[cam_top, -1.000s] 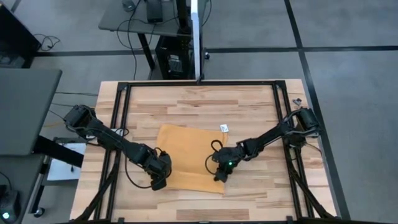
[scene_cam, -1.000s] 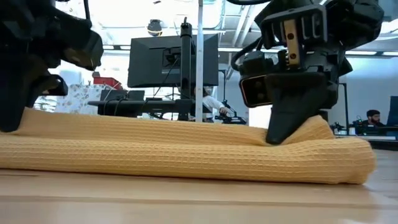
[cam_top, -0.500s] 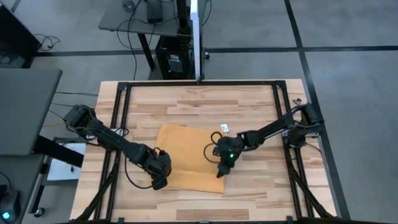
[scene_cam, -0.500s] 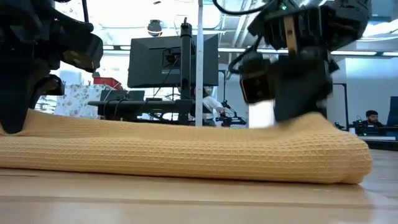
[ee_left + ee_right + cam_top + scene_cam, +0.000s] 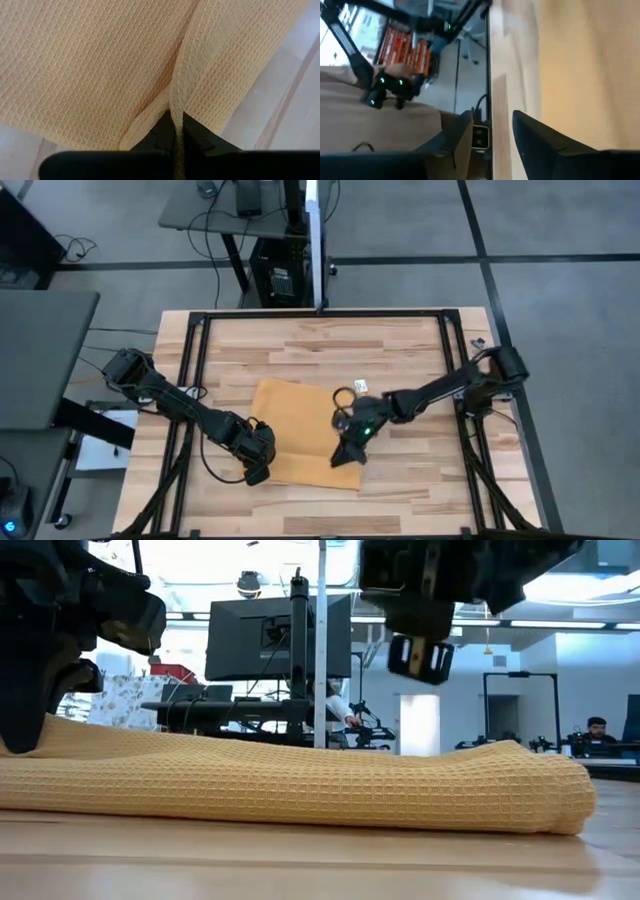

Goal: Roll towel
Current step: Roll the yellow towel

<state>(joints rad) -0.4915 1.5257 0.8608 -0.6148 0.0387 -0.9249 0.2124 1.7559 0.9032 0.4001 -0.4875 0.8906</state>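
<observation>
Now the right hand has let go of the towel, fingers parted and lifted clear; the left hand stays pinched on the towel's near corner on the worktop, so rolling pauses.

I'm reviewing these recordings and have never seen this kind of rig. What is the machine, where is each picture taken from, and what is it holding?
These are two dark robot arms at a wooden table. One camera looks straight down, one sits at table height, and one rides on each wrist. A mustard-orange towel lies on the table, partly folded over. The left end effector is shut on the towel's near left corner; its wrist camera shows the cloth edge pinched between the fingers. The right end effector hangs above the towel's right side, open and holding nothing.
</observation>
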